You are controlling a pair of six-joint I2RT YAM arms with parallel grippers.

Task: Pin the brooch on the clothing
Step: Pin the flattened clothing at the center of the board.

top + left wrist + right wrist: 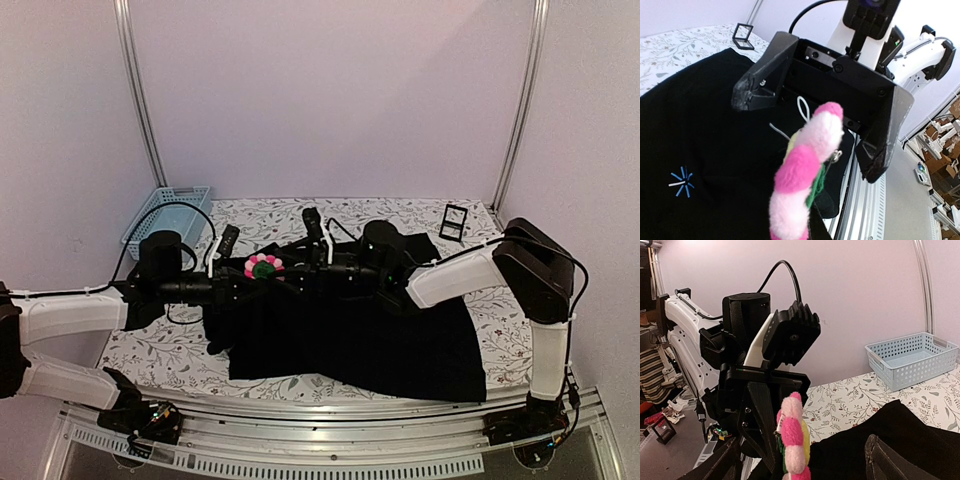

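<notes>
The brooch (264,265), a fluffy flower with pink petals and a green centre, hangs in the air above the upper left of the black shirt (350,330). My left gripper (250,272) is shut on the brooch (807,165); its own fingers are hidden behind the flower in the left wrist view. My right gripper (300,272) faces it from the right, open and empty, jaws spread wide on either side of the brooch (795,440) without touching it. The shirt (700,130) shows its small blue star emblem (682,181), left of the brooch.
A light-blue perforated basket (165,215) stands at the back left, also in the right wrist view (912,357). A small black stand (453,221) sits at the back right. The table has a floral cloth (150,345) and a metal front rail (330,415).
</notes>
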